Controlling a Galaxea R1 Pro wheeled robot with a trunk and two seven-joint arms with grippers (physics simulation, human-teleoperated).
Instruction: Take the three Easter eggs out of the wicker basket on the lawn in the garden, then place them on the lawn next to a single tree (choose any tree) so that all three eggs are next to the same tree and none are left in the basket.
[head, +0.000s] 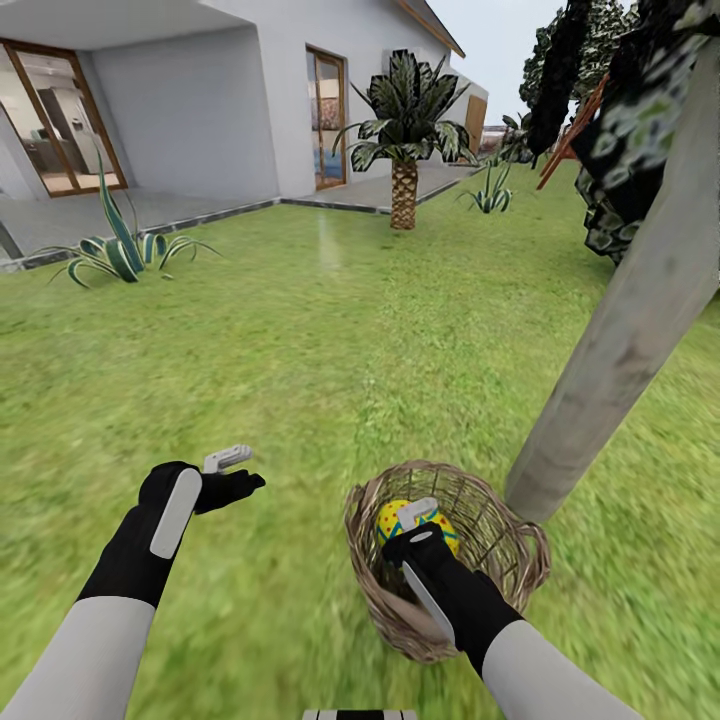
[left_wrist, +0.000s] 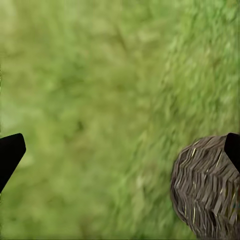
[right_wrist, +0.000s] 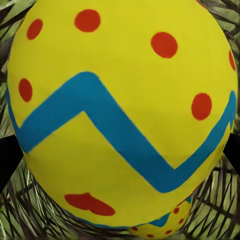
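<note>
Nearest the robot, at about five o'clock in the head view, the right gripper (head: 417, 528) reached down into the wicker basket (head: 500, 565), its fingers set either side of a yellow Easter egg (head: 392, 518). In the right wrist view that egg (right_wrist: 120, 110) sat very close between the dark fingertips (right_wrist: 10, 155), blue zigzag and red dots facing the camera, and a second egg (right_wrist: 162, 225) peeked out beneath it against the weave. Whether the pads already pressed the shell could not be told; the jaws stood about egg-wide around it. A third egg could not be made out.

To do this step well, the fingers probably needed to close across the egg's widest girth, gently, since a smooth rounded shell would likely squirt out of an off-centre pinch. The lift should then go straight up, clear of the rim, so the light basket was not dragged or tipped.

At about eight o'clock the left gripper (head: 232, 472) hovered over bare lawn (head: 300, 330), jaws spread wide and empty; its wrist view showed grass and the basket's side (left_wrist: 207, 187) near one fingertip.

Just beyond the basket, at about four o'clock, the pale grey trunk of the tree (head: 620, 330) met the grass, close enough that the egg could likely be set down beside it with a short carry. Farther off at twelve o'clock stood a palm (head: 404, 195) and the white house (head: 200, 110).
</note>
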